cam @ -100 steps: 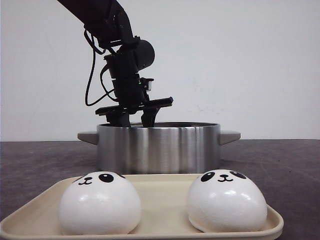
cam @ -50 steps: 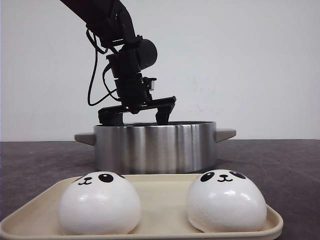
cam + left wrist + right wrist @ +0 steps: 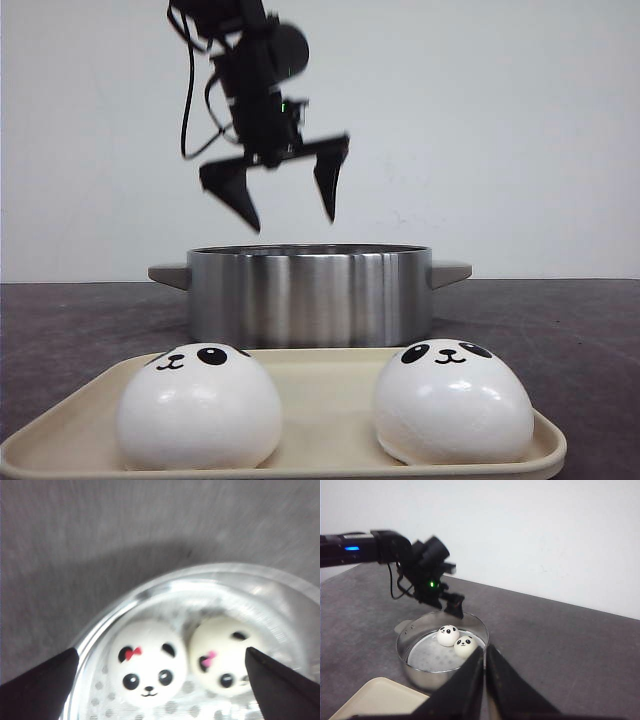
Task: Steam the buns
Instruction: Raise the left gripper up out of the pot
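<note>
Lighting is even, bright and diffuse. The left gripper is motion-blurred above the pot, whose steel wall carries vertical glare bands. The left wrist view is soft and smeared throughout; beneath its fingers the buns show faint highlights.

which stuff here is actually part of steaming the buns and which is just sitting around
Part of the job:
- two buns on the tray
- two buns in the pot
- steel pot
- cream tray
- left hand, open above the pot
- right hand, shut

Just lying about:
- nothing visible
</note>
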{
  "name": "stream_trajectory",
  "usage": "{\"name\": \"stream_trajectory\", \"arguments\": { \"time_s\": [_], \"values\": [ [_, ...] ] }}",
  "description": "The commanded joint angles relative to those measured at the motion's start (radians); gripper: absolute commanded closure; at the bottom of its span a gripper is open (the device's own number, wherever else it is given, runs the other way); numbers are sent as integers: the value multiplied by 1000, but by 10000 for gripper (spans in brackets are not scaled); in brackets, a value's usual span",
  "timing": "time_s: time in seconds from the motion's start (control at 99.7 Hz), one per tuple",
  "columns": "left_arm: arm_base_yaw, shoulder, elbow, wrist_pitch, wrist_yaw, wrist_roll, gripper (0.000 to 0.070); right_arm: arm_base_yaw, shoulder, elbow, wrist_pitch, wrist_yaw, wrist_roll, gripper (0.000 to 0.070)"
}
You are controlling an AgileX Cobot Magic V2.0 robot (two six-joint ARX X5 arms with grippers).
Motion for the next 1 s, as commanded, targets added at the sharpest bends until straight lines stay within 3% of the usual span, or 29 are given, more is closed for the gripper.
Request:
{"name": "stream_trajectory", "arguments": {
  "time_s": [0.0, 0.06, 0.221, 0.291, 0.361, 0.461, 0.893, 0.943, 0.993],
  "values": [
    [-15, 27, 85, -38, 16, -13, 0, 5, 3, 14, 7, 1, 11, 700],
    [-21, 27, 151, -93, 16, -29, 0, 5, 3, 14, 2, 1, 11, 700],
    [-58, 27, 354, -297, 6, -14, 330, 5, 3, 14, -21, 1, 0, 700],
    [-79, 27, 435, -379, -12, -10, 397, 5, 3, 14, -25, 1, -10, 700],
    [-103, 27, 523, -459, -35, 14, 401, 5, 3, 14, -26, 1, -16, 700],
    [-144, 0, 587, -470, -40, 32, 401, 5, 3, 14, -25, 0, -16, 700],
    [-295, -322, 590, -477, -64, 43, 402, 5, 3, 14, -27, -3, -16, 700],
    [-309, -364, 590, -477, -64, 42, 420, 5, 3, 14, -27, -3, -16, 700],
    [-319, -408, 590, -477, -64, 40, 486, 5, 3, 14, -24, -3, -16, 700]
  ]
}}
